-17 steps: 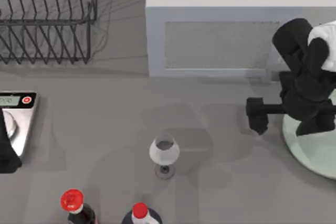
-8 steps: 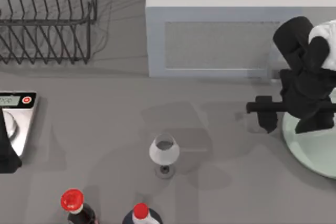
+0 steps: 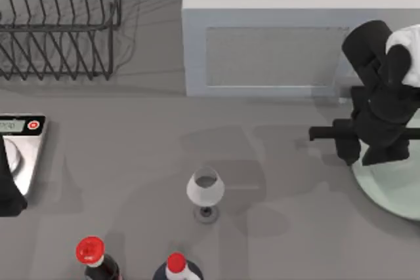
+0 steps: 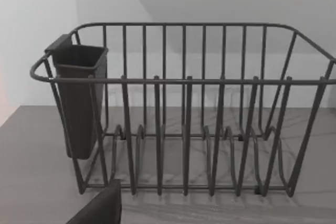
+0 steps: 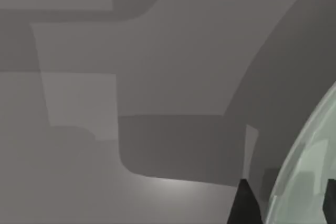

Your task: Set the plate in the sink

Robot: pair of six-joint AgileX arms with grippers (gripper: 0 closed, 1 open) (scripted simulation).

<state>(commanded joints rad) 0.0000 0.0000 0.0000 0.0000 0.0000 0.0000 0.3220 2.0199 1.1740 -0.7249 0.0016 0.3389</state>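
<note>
The pale mint-green plate (image 3: 394, 188) lies flat at the table's right edge, partly under my right arm. My right gripper (image 3: 354, 152) hangs low over the plate's left rim. In the right wrist view its two dark fingertips (image 5: 244, 205) stand apart, open, on either side of the plate's glossy rim (image 5: 307, 174). My left arm is parked at the table's left edge, over the scale (image 3: 23, 152). The sink is out of view.
A big white microwave (image 3: 275, 44) stands at the back, just behind my right arm. A wire dish rack (image 3: 59, 24) with a dark cutlery cup (image 4: 79, 98) sits back left. A wine glass (image 3: 205, 189) and two red-capped bottles (image 3: 90, 252) (image 3: 174, 265) stand near the front.
My right gripper has slid to the right across the table and now reaches the plate's left rim. The plate, the glass and the left arm have stayed put.
</note>
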